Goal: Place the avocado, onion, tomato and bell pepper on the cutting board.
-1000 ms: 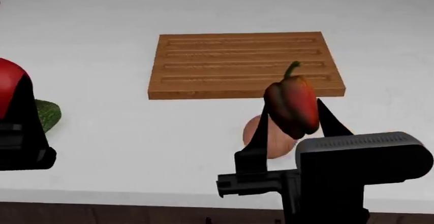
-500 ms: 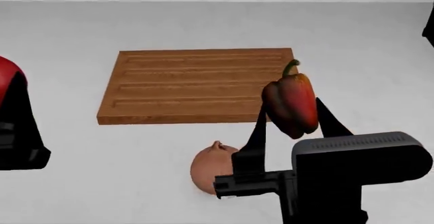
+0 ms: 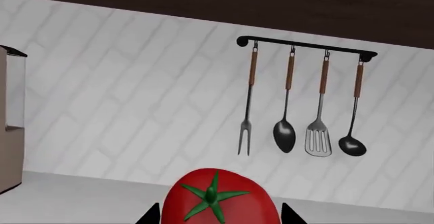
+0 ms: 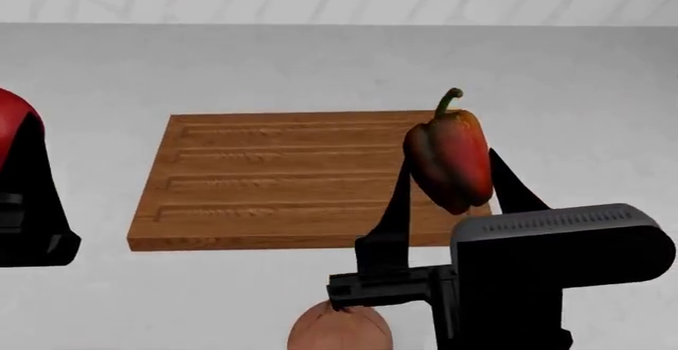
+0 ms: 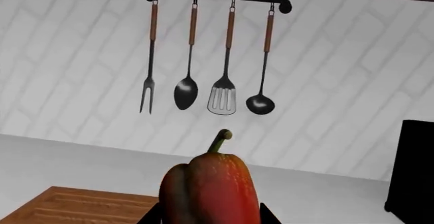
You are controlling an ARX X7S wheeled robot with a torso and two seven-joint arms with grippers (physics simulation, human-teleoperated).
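The right claw (image 4: 445, 183) is clenched on the bell pepper (image 4: 449, 158), raised over the cutting board (image 4: 275, 179) at its 4 o'clock corner. The left claw (image 3: 215, 219) grips the tomato (image 3: 221, 201). The onion (image 4: 339, 328) sits on the white bench (image 4: 317, 64) at the board's 6 o'clock.

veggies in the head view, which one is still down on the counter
The onion, the tan bulb at the near edge in front of the board. The pepper is up in the right hand, the tomato in the left hand.
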